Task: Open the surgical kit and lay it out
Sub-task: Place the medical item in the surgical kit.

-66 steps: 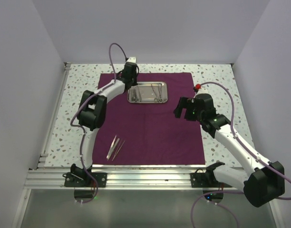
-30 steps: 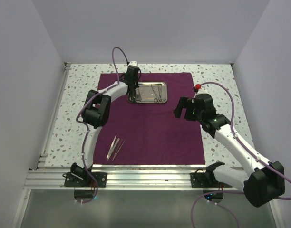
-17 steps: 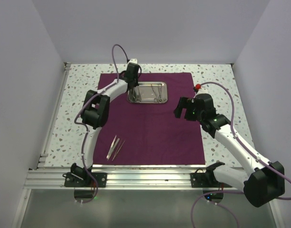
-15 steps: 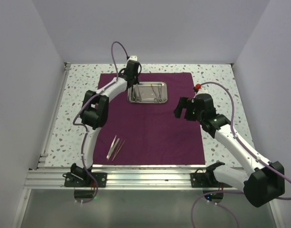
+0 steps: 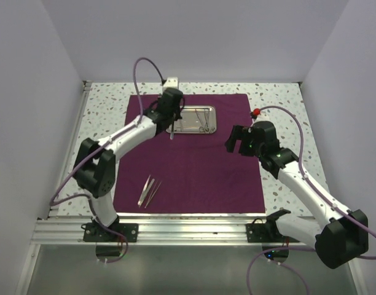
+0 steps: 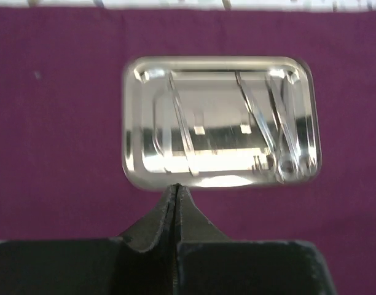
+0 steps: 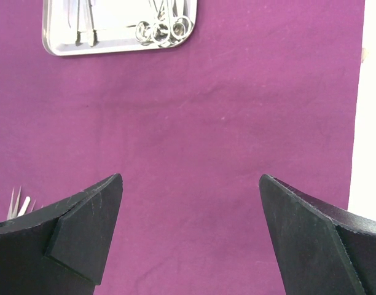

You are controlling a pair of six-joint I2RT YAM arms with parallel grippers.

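Note:
The maroon cloth [image 5: 194, 166] lies spread flat on the table. The steel tray [image 5: 203, 127] stands on its far part and holds slim tools and ring-handled scissors [image 6: 286, 163]. A tweezers-like tool [image 6: 183, 132] lies in the tray's left half. A pair of tweezers [image 5: 148, 192] lies on the cloth's near left; its tips show in the right wrist view [image 7: 17, 203]. My left gripper [image 6: 176, 187] is shut, raised at the tray's near-left rim [image 5: 171, 129]; a slim tool hangs from its fingers. My right gripper [image 7: 189, 178] is open and empty above the cloth's right part [image 5: 236, 140].
The cloth's right edge and white speckled table [image 7: 373, 123] lie just right of my right gripper. White walls close in the table on three sides. A metal rail [image 5: 188, 230] runs along the near edge.
My left arm has swung its elbow out to the left and drawn its gripper back from inside the tray's left part to the tray's near-left rim. The right arm has not moved.

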